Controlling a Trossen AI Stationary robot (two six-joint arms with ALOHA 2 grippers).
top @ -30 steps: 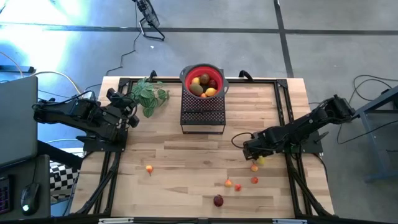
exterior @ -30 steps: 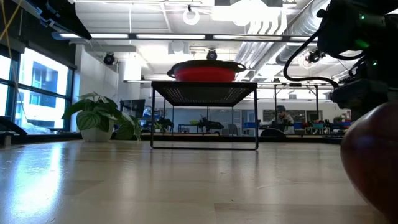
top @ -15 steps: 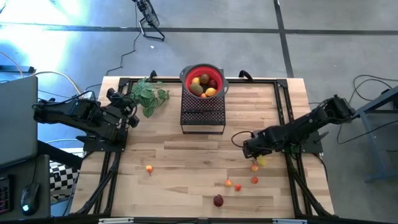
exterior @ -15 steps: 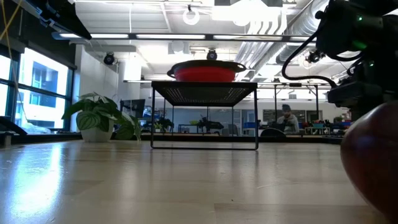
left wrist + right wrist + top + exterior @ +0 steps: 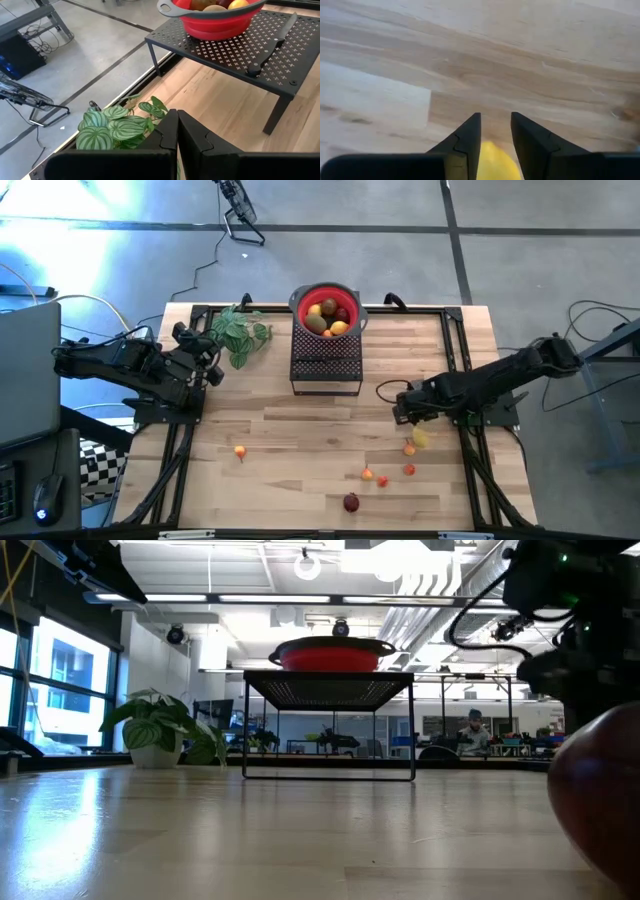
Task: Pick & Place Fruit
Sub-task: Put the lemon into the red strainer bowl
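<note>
1. Currently, right pincer (image 5: 402, 412): above the counter (image 5: 270, 430), fingers narrowly parted around a yellow lemon (image 5: 492, 161) seen between them; grip cannot be confirmed.
2. Loose fruit (image 5: 384, 473): on the counter just in front of that pincer.
3. Red bowl (image 5: 327, 308): holds more fruit, on the black rack (image 5: 325, 365).
4. Left pincer (image 5: 176, 145): closed, empty, beside the plant (image 5: 239, 332).
</note>
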